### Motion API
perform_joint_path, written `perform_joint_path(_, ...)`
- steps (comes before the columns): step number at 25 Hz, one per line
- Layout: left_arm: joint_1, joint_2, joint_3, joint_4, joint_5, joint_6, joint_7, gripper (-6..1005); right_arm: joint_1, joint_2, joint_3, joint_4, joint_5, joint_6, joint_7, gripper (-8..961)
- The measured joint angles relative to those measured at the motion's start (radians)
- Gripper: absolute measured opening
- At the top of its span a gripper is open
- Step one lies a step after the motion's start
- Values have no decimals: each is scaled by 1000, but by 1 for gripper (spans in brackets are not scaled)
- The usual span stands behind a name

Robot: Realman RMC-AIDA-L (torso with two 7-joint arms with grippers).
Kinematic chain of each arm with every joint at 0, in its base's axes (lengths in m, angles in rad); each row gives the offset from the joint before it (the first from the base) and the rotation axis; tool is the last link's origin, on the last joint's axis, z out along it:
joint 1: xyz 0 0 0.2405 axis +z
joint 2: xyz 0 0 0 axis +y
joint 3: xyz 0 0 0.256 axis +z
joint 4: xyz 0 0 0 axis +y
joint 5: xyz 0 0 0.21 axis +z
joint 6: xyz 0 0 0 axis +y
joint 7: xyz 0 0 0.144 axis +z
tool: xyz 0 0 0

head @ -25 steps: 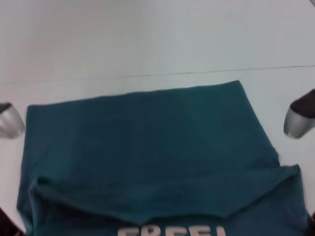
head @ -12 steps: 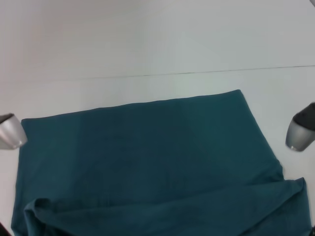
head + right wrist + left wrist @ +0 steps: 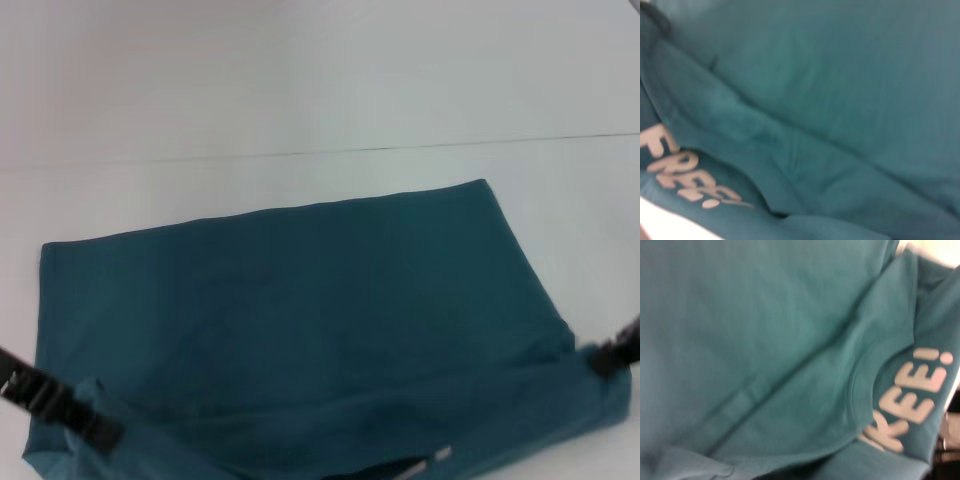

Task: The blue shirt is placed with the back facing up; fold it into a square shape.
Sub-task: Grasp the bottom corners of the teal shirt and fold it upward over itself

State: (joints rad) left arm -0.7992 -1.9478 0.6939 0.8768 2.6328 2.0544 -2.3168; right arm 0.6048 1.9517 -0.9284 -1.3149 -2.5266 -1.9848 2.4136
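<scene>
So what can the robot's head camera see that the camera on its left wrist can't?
Only the head view shows the white table beyond the shirt, the shirt's far straight edge, and both grippers: the left gripper at the near left corner, the right gripper at the near right corner. The left wrist view shows the white lettering, reading "REE!", up close beside the curved neckline. Both show the blue shirt with its near part folded over.

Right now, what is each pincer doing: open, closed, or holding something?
Left pincer: at the near left edge of the dark teal cotton T-shirt; holding it.
Right pincer: at the shirt's near right edge; holding it.
</scene>
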Motion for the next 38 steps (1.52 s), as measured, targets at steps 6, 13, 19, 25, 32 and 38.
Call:
perform_joint_path(6, 1, 5, -87, 43, -27, -136, -7, 127, 45, 1, 141, 10, 2, 112, -40, 101)
perform_joint_path(13, -1, -9, -97, 46, -57, -399, -9, 133, 78, 39, 152, 54, 4, 376, -20, 109)
perform_joint_path(19, -1, -25, -90, 5, -59, -620, -2, 139, 116, 77, 148, 162, 5, 588, -11, 115)
perform_joint_path(25, 6, -36, -53, -25, -59, -767, 3, 145, 160, 88, 139, 297, -3, 776, -12, 122)
perform_joint_path(32, 6, -47, -7, -58, -51, -910, 9, 151, 185, 87, 76, 424, -6, 941, -9, 130)
perform_joint_path(38, 2, -63, 30, -84, -51, -998, 12, 157, 191, 95, 29, 476, -7, 1051, -1, 137)
